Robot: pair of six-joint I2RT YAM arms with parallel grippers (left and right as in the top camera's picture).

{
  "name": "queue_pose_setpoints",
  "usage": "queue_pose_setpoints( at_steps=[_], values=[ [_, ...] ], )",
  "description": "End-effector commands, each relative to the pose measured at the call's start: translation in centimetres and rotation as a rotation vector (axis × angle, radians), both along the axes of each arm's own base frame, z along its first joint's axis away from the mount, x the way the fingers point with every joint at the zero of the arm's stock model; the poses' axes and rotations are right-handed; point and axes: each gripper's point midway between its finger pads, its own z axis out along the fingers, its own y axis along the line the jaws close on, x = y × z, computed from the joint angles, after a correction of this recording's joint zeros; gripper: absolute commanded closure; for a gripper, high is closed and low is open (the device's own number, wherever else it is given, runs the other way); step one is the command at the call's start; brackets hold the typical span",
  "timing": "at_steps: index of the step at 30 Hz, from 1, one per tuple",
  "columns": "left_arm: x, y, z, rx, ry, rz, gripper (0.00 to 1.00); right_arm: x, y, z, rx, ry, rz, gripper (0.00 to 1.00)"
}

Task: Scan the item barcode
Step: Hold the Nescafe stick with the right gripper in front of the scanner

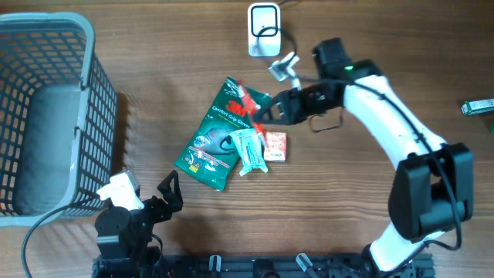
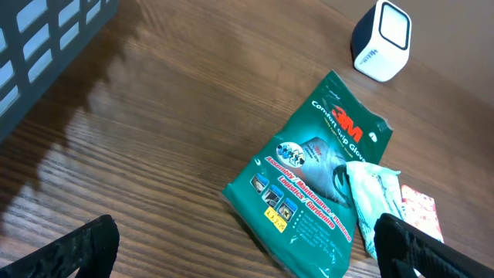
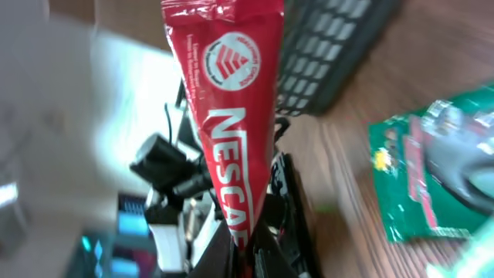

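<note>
My right gripper (image 1: 264,113) is shut on the middle of a red Nescafé sachet (image 1: 248,99), holding it above the pile in the middle of the table. In the right wrist view the sachet (image 3: 231,116) stands up from the closed jaws (image 3: 247,249), logo side to the camera, with no barcode showing. The white scanner (image 1: 264,29) stands at the far edge, apart from the sachet, and also shows in the left wrist view (image 2: 382,40). My left gripper (image 1: 148,194) rests near the front edge, open and holding nothing (image 2: 247,259).
A green 3M glove pack (image 1: 220,135) (image 2: 316,185), a pale teal packet (image 1: 248,148) and a small red-and-white box (image 1: 275,146) lie together mid-table. A grey basket (image 1: 85,85) fills the left side. A green object (image 1: 478,106) sits at the right edge.
</note>
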Motion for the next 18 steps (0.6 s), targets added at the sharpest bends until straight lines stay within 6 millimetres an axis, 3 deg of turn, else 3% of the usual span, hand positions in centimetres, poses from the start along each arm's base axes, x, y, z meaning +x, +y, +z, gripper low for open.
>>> queue_pose_setpoints(
  at_steps=[1, 2, 4, 6, 18],
  values=[
    [0.0, -0.2, 0.0, -0.012, -0.005, -0.008, 0.0, -2.7, 3.2, 1.3, 0.105, -0.104, 0.129, 0.81],
    [0.0, -0.2, 0.0, -0.012, -0.005, -0.008, 0.0, -3.0, 3.8, 1.5, 0.101, -0.059, 0.144, 0.77],
    [0.0, -0.2, 0.0, -0.012, -0.005, -0.008, 0.0, -3.3, 5.0, 2.0, 0.092, 0.005, 0.167, 0.95],
    [0.0, -0.2, 0.0, -0.012, -0.005, -0.008, 0.0, -3.6, 5.1, 2.9, 0.15, -0.012, 0.193, 0.96],
    [0.0, -0.2, 0.0, -0.012, -0.005, -0.008, 0.0, -2.8, 5.4, 3.4, 0.126, 0.049, 0.188, 0.96]
  ],
)
